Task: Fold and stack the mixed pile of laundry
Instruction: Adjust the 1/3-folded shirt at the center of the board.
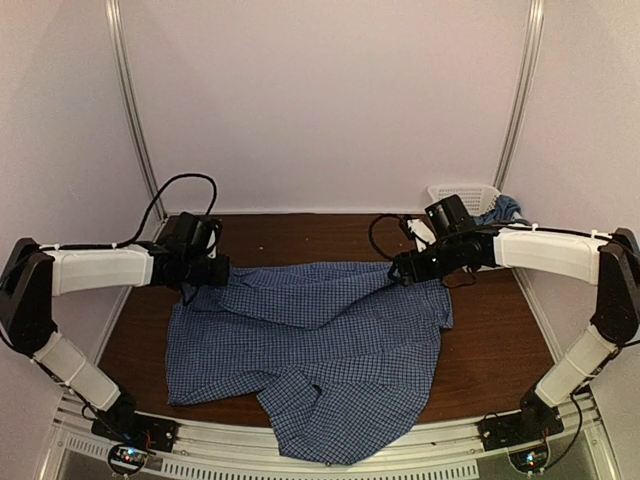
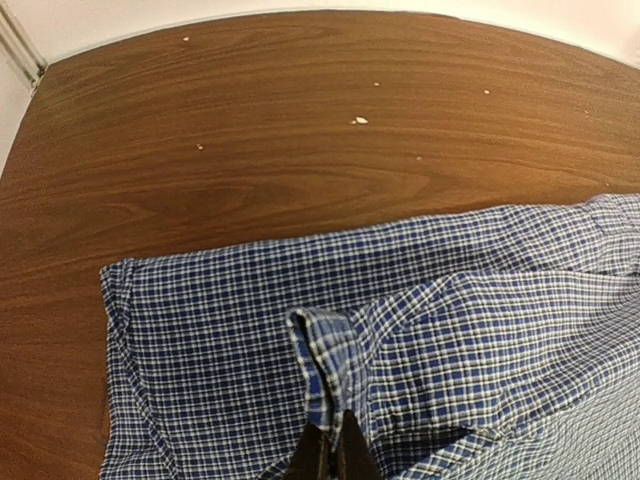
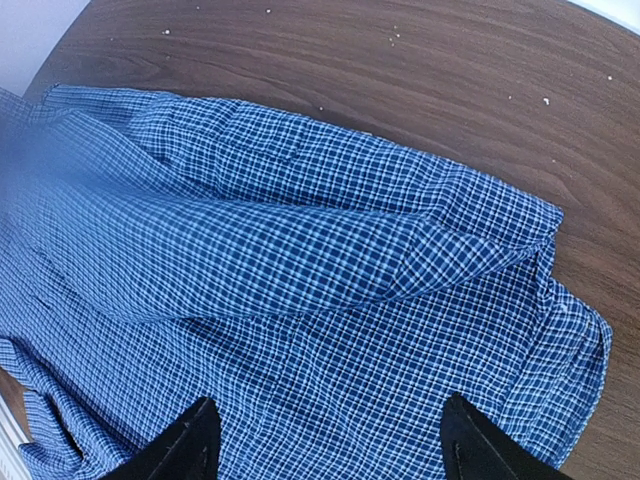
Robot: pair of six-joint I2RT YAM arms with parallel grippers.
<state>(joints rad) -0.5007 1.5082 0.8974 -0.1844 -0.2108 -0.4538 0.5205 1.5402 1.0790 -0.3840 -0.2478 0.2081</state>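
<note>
- Two garments are in view on a brown wooden desk (image 1: 490, 340).
- One is the checked shirt (image 1: 310, 350), blue and white. It lies spread and rumpled across the middle of the desk, with a broad fold running across its far part. Its near hem reaches over the desk's front edge.
- At the shirt's far left corner, the left end effector (image 2: 330, 455) has its jaws fully closed. It pinches a narrow ridge of the checked cloth, which stands up from the desk.
- Over the shirt's far right part, the right end effector (image 3: 325, 440) has its fingers spread wide and grips nothing. Whether the fingertips touch the cloth cannot be told.
- The other garment, the teal-blue t-shirt (image 1: 507, 209), is bunched at the far right corner, against the white lattice basket (image 1: 462, 194). Whether it lies in the basket or behind it cannot be told.
- Pale specks (image 2: 360, 120) dot the bare wood beyond the shirt.
</note>
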